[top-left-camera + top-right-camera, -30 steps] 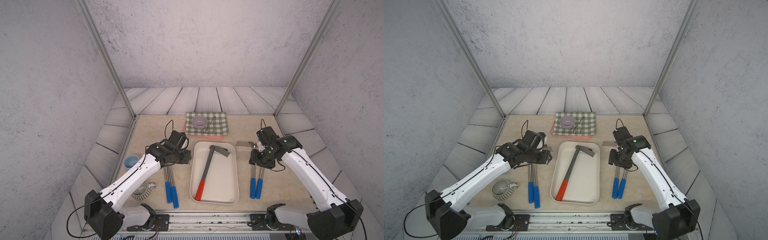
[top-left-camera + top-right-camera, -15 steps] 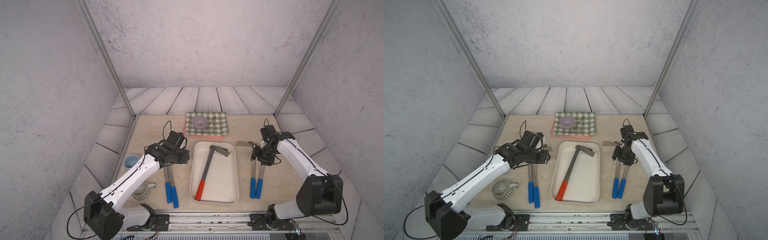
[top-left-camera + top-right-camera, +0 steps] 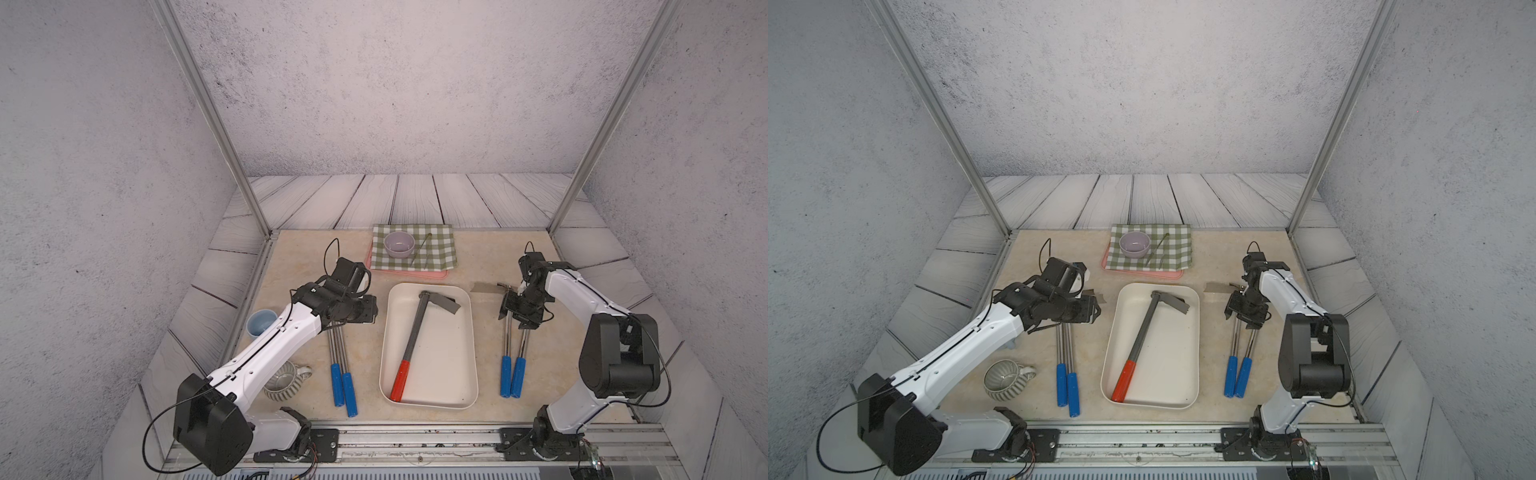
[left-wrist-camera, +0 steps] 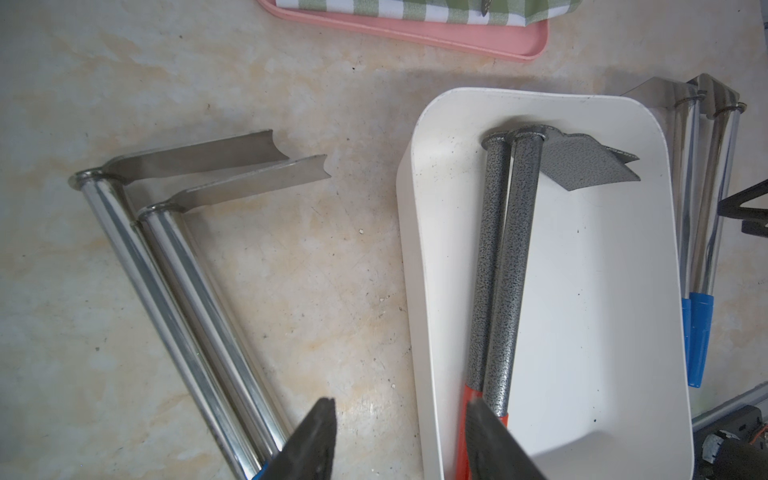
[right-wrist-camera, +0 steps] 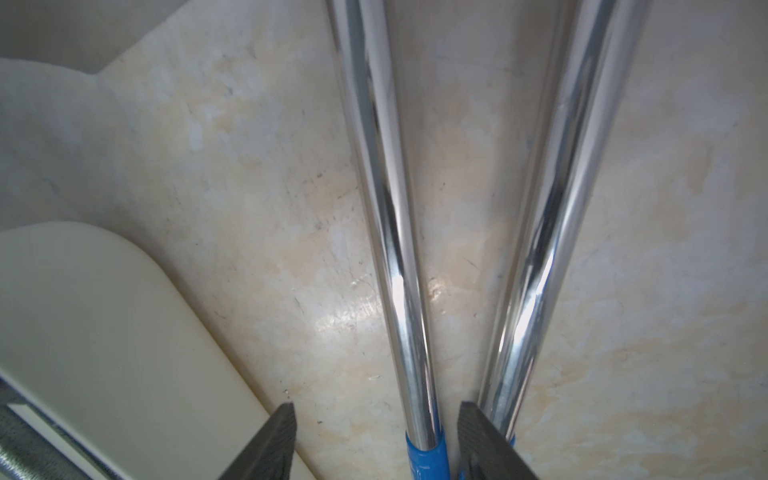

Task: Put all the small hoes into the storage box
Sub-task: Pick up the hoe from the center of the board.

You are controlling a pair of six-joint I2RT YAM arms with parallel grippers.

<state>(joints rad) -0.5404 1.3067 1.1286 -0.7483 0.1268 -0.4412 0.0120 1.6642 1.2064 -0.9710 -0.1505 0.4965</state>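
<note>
- Small hoe (image 3: 506, 340), chrome-shafted with a blue grip, lies flat on the beige tabletop (image 3: 299, 257) just right of the storage box (image 3: 446, 365), right of centre in both top views. A twin hoe (image 3: 518, 376) lies alongside it, both grips toward the lower edge.
- Right gripper (image 5: 376, 415) hovers over this pair. In the right wrist view its claw stands spread, the small hoe's shaft running between the fingertips, nothing pinched.
- Inside the storage box a red-grip hoe (image 3: 414, 332) with a grey shaft lies slantwise, blade toward the upper edge.
- Left gripper (image 4: 399, 405) hangs over two more blue-grip hoes (image 3: 335, 384) left of the box, claw spread and empty.
- Above the box sits a pink tray (image 3: 409, 274) bearing a checked cloth (image 3: 436, 249) and a bowl (image 3: 399, 244).
- At lower left stand a blue cup (image 3: 261, 322) and a striped mug (image 3: 282, 380).
</note>
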